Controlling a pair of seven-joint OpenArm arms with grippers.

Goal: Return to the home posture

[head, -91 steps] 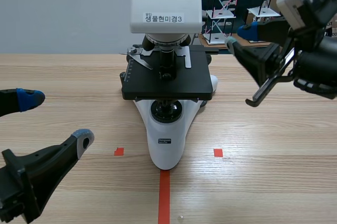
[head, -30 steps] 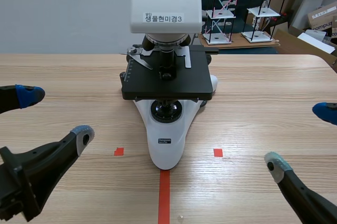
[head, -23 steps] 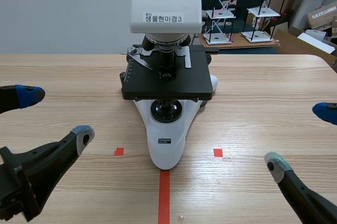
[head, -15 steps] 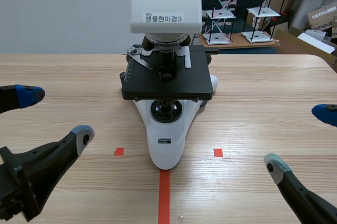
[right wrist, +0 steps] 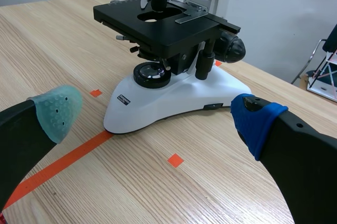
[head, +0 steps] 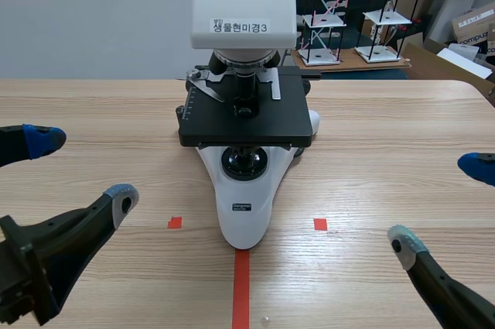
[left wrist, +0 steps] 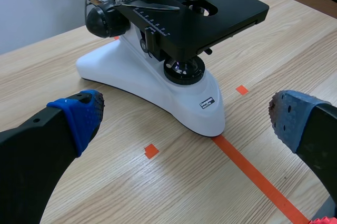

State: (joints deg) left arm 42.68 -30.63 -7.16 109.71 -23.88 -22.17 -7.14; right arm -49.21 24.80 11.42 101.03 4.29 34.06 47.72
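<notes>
A white microscope [head: 246, 112] with a black stage stands at the table's middle; it also shows ahead of each gripper as the microscope [left wrist: 168, 50] and the microscope [right wrist: 174, 66]. My left gripper [head: 81, 170] rests low at the near left, open and holding nothing; its fingers frame the left wrist view around the left gripper [left wrist: 187, 116]. My right gripper [head: 442, 205] sits low at the near right, also open and holding nothing, seen from its own camera as the right gripper [right wrist: 155, 113].
The wooden table [head: 387, 159] carries an orange-red tape line and two small squares in front of the microscope. White shelf racks [head: 332, 11] and cardboard boxes [head: 472, 23] stand behind the table's far edge.
Three seconds ago the right arm was raised by the microscope's stage at the upper right; it has since come down to the near right. Over the last second nothing has moved.
</notes>
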